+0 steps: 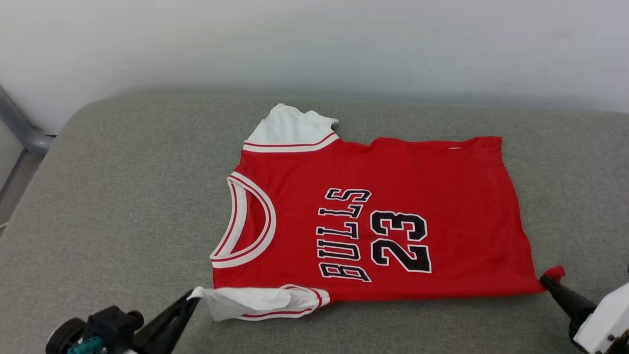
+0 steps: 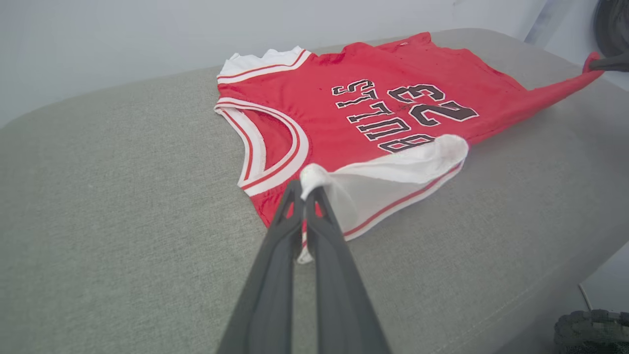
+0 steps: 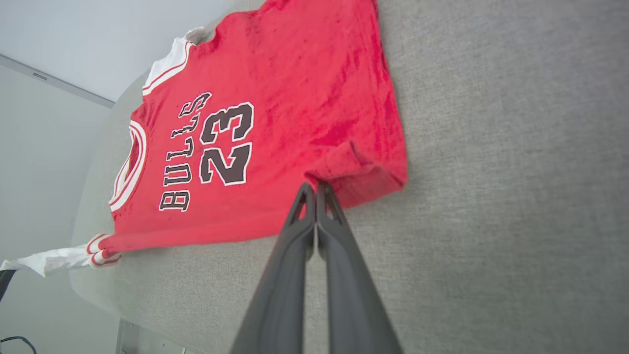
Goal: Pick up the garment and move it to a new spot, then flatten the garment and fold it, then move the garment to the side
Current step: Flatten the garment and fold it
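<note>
The garment (image 1: pixel 442 196), a red jersey with white sleeves and black "BULLS 23" lettering, lies spread face up on the grey padded table (image 1: pixel 123 196), neck toward the left. My left gripper (image 1: pixel 195 296) is shut on the tip of the near white sleeve (image 1: pixel 255 302); the left wrist view shows that white cloth (image 2: pixel 393 172) pinched between the two dark fingers at my left gripper (image 2: pixel 307 189). My right gripper (image 1: pixel 546 280) is shut on the near red hem corner (image 1: pixel 555 272), lifted slightly off the table. In the right wrist view my right gripper (image 3: pixel 314 189) grips the garment (image 3: pixel 295 98) at that corner.
The grey padded table (image 3: pixel 516 147) has rounded edges and stands against a pale wall (image 1: pixel 314 39). A grey metal frame (image 1: pixel 19 128) shows at the far left. Bare cushion lies on both sides of the garment and along the near edge.
</note>
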Controlling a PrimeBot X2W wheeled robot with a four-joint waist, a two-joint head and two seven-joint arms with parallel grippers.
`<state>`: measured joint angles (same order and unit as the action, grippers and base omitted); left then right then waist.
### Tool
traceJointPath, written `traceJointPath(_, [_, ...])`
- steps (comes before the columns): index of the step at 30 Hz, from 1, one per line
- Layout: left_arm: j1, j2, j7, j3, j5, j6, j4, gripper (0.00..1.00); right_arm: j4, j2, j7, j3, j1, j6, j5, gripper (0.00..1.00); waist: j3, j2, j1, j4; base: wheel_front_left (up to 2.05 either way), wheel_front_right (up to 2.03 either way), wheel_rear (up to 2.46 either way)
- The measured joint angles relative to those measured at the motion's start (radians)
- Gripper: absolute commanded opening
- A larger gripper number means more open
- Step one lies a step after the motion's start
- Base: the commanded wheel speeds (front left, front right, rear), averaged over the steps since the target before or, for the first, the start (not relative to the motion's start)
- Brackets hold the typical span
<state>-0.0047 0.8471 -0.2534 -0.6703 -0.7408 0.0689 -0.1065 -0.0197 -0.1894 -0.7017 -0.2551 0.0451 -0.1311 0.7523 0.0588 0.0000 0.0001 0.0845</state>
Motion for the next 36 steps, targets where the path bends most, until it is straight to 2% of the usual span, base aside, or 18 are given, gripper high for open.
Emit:
traceJointPath(8, [-0.169, -0.036, 0.049, 0.02, 0.025, -0.01, 0.046, 0.0, 0.015, 0.04, -0.058, -0.034, -0.159, 0.0, -0.096, 0.0, 0.083, 0.0, 0.0001, -0.006, 0.0, 0.0, 0.0])
traceJointPath(20, [-0.382, -0.087, 0.118, 0.0, 0.049, -0.104, 0.232, 0.0, 0.142, 0.056, -0.071, -0.009, -0.33, 0.0, -0.207, 0.0, 0.197, 0.0, 0.0001, -0.021, 0.0, 0.0, 0.0])
traceJointPath(31, [-0.475, -0.157, 0.13, -0.035, 0.056, -0.145, 0.402, 0.0, 0.236, 0.051, -0.024, 0.034, -0.389, 0.0, -0.246, 0.0, 0.238, 0.0, 0.0001, -0.027, 0.0, 0.0, 0.0])
traceJointPath(32, [-0.481, -0.164, 0.127, -0.037, 0.056, -0.148, 0.416, 0.0, 0.244, 0.05, -0.013, 0.032, -0.394, 0.0, -0.256, 0.04, 0.239, 0.0, 0.0, -0.026, 0.0, 0.0, 0.0])
traceJointPath(33, [-0.487, -0.171, 0.127, -0.039, 0.056, -0.148, 0.431, 0.0, 0.249, 0.047, 0.001, 0.032, -0.399, 0.0, -0.264, 0.67, 0.239, 0.0, 0.0, -0.025, 0.0, 0.0, 0.0])
traceJointPath(34, [-0.493, -0.177, 0.125, -0.041, 0.056, -0.149, 0.446, 0.58, 0.257, 0.047, 0.009, 0.031, -0.406, 0.0, -0.268, 1.0, 0.238, 0.0, 0.0, -0.025, 0.0, 0.0, 0.0])
traceJointPath(35, [-0.497, -0.183, 0.118, -0.041, 0.058, -0.149, 0.46, 1.0, 0.266, 0.046, 0.016, 0.034, -0.411, 0.0, -0.27, 1.0, 0.237, 0.0, 0.0, -0.024, 0.0, 0.0, 0.0])
traceJointPath(36, [-0.5, -0.19, 0.115, -0.041, 0.058, -0.149, 0.474, 1.0, 0.272, 0.046, 0.022, 0.038, -0.414, 0.0, -0.27, 1.0, 0.233, 0.0, 0.0001, -0.023, 0.0, 0.0, 0.0])
